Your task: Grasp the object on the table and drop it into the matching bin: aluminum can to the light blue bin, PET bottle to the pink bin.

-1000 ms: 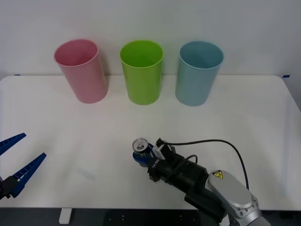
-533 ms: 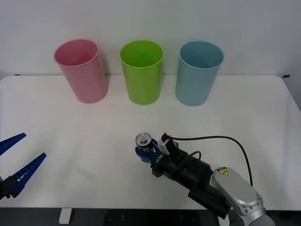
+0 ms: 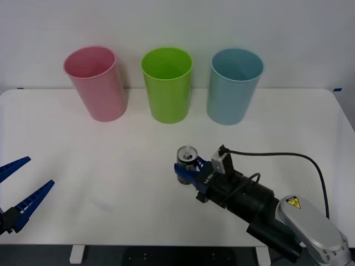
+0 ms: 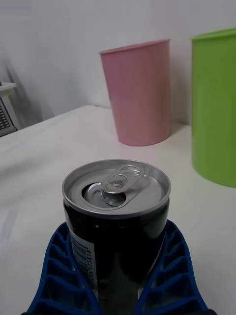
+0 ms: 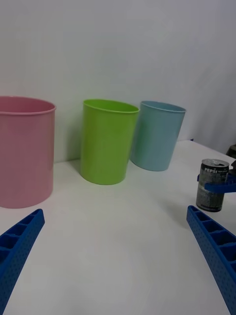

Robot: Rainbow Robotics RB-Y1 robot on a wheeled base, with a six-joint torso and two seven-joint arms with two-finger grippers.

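Observation:
The aluminum can [image 3: 186,160], silver-topped with dark sides, is held upright a little above the table [image 3: 111,166] in my right gripper [image 3: 189,173], whose blue fingers [image 4: 59,270] are shut on its sides. The same can [image 4: 117,216] fills the right wrist view, and the left wrist view shows the can [image 5: 212,191] off to one side. The light blue bin [image 3: 234,86] stands at the back right and the pink bin [image 3: 95,83] at the back left. My left gripper [image 3: 19,191] waits open at the table's front left edge.
A lime green bin [image 3: 167,83] stands between the pink and light blue bins along the back of the table. A black cable [image 3: 277,158] loops over the right arm. Bare white tabletop lies between the can and the bins.
My right gripper has carried the can up and to the right, toward the light blue bin. The left arm has not moved.

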